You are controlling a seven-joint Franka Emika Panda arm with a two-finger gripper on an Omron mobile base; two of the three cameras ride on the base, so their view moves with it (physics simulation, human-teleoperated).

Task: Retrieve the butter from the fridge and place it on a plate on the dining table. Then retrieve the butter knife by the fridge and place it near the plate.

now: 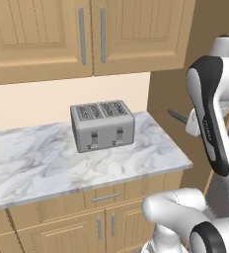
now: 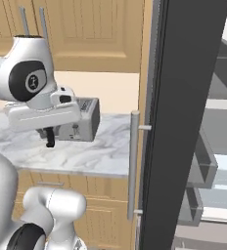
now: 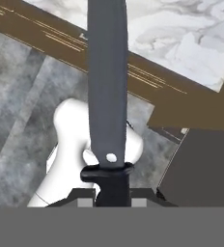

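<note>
**Hand view: knife held, blade pointing away from the jaws**

Hand view shows the gripper (image 3: 112,193) with jaws pressed together on the black handle of the knife (image 3: 107,82); the grey blade runs straight out across the gripper's line, so its long axis is crosswise to the hand. Below it we see floor and a corner of the marble worktop (image 3: 191,38).

Left base view: the blade tip (image 1: 177,116) pokes out beside the arm, past the worktop's right end, well clear of the toaster (image 1: 102,125).

Right base view: the fridge (image 2: 184,122) door stands open; the door bins we can see look bare. We judge the carry to the plate is next.
</note>
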